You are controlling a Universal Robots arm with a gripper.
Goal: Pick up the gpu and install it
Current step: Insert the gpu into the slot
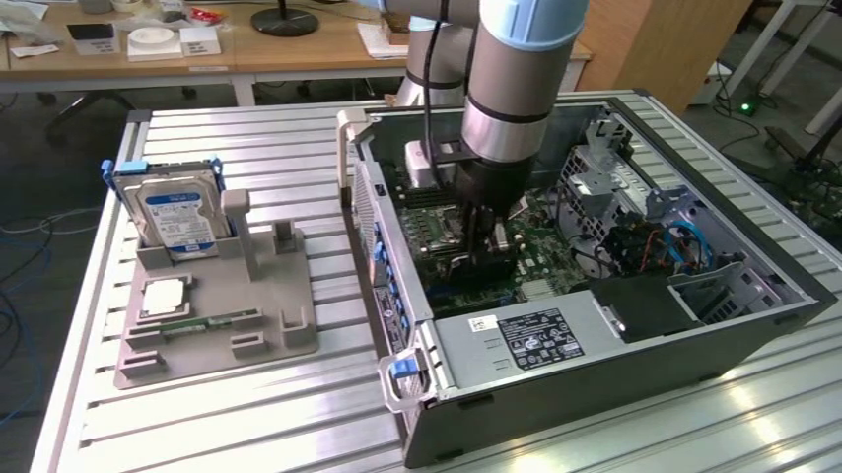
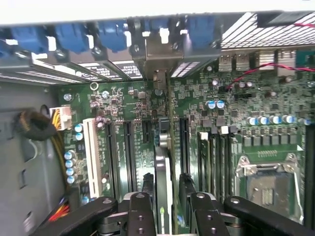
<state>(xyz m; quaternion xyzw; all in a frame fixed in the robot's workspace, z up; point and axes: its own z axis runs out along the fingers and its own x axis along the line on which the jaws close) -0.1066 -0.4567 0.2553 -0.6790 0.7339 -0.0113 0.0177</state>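
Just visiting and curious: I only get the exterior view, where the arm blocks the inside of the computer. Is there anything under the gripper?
Observer: Yes. In the wrist view the gpu stands on edge right at the gripper, running along the long slots of the motherboard.
Operator: Does it reach the case wall?
Observer: Its silver end bracket appears to sit against the slotted rear wall of the case.
Operator: Anything beside it?
Observer: A processor socket with a silver frame lies apart from the card, past several slim slots.
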